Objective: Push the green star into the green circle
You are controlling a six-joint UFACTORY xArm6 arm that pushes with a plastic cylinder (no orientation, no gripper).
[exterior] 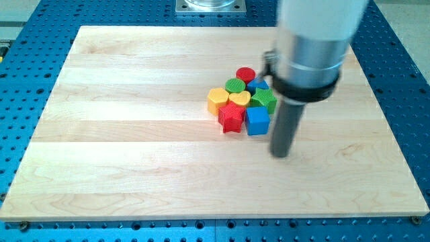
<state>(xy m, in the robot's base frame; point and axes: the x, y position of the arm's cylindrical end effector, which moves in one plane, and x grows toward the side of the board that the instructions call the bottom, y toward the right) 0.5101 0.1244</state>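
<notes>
The green star lies at the right side of a tight cluster of blocks near the board's middle. The green circle lies at the cluster's upper left, with a yellow heart between them. My tip rests on the board below and to the right of the cluster, just right of the blue cube, apart from all blocks.
The cluster also holds a red circle, a blue block partly hidden by the arm, a yellow hexagon and a red star. The wooden board lies on a blue perforated table.
</notes>
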